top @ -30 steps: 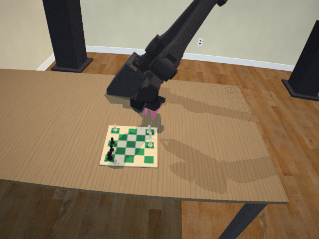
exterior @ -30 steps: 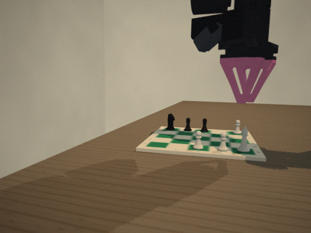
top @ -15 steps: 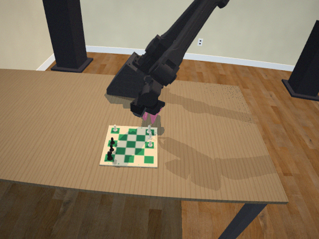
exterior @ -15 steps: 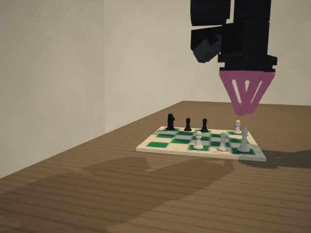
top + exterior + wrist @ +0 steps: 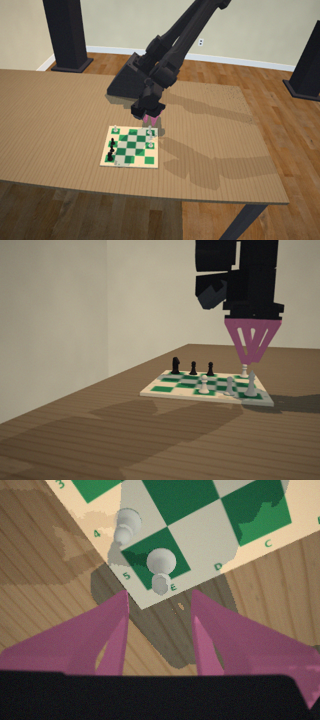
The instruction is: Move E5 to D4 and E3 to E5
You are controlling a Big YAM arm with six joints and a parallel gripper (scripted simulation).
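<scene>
Chessboard (image 5: 111,163), small, with green and cream squares, lies flat on the wooden table (image 5: 51,116) near the front edge and about midway along it. White piece on E5 (image 5: 161,562) stands upright on the green corner square nearest my gripper (image 5: 159,600); in the side view the same piece (image 5: 251,387) is the tall pointed one at the board's corner. White pawn on E4 (image 5: 125,525) stands just beside it along the same edge, and a second white pawn (image 5: 203,384) stands farther down that edge, which I take for E3. A third white pawn (image 5: 244,371) occupies the far corner square, well away from my fingertips, though the side view lines them up. Three black pieces line the opposite edge of the board: a knight (image 5: 175,365) and two pawns (image 5: 193,368) (image 5: 210,368), all upright. My gripper (image 5: 248,361) hangs above the board's far-side edge, fingers pointing down, tips above the tops of the pieces and touching none. The pink fingers stand partly apart with only bare table and the board's corner showing between them; I hold nothing. My arm (image 5: 168,51) reaches in from the table's back edge and throws a broad shadow across the board.
</scene>
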